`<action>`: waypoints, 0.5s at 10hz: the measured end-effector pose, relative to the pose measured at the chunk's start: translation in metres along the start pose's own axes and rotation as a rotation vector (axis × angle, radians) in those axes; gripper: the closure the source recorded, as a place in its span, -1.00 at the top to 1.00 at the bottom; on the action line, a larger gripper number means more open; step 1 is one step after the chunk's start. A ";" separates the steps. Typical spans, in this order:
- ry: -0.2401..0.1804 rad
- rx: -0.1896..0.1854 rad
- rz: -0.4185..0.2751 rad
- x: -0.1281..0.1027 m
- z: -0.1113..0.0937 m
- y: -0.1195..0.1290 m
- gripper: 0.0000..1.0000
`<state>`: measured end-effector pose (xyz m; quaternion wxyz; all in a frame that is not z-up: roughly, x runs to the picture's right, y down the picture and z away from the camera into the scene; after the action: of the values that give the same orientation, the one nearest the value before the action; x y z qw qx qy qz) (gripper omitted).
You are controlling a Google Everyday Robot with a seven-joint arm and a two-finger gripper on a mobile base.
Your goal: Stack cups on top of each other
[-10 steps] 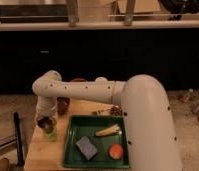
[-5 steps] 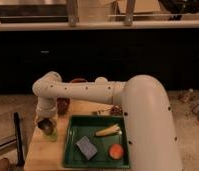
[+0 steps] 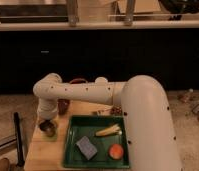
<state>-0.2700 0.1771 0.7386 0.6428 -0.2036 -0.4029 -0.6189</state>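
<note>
Since half a second ago the gripper point(image 3: 48, 121) has sunk slightly, and the lime-green cup seen beneath it then still shows. The gripper is low over the tabletop point(image 3: 43, 156), just left of the green tray point(image 3: 72, 136), directly above the dark cup point(image 3: 48, 130). Gripping the cup or standing open: cannot tell. The tray holds a grey sponge point(image 3: 86, 147), a yellow piece point(image 3: 107, 131) and an orange disc point(image 3: 115, 150).
</note>
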 end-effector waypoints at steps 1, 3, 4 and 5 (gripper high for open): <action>-0.003 -0.004 0.002 0.000 0.002 0.002 -0.42; -0.002 -0.006 0.004 -0.001 0.004 0.006 -0.03; 0.001 -0.007 0.005 -0.001 0.006 0.008 0.16; 0.002 -0.007 0.005 -0.001 0.007 0.010 0.37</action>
<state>-0.2626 0.1844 0.7448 0.6440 -0.2062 -0.3996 -0.6189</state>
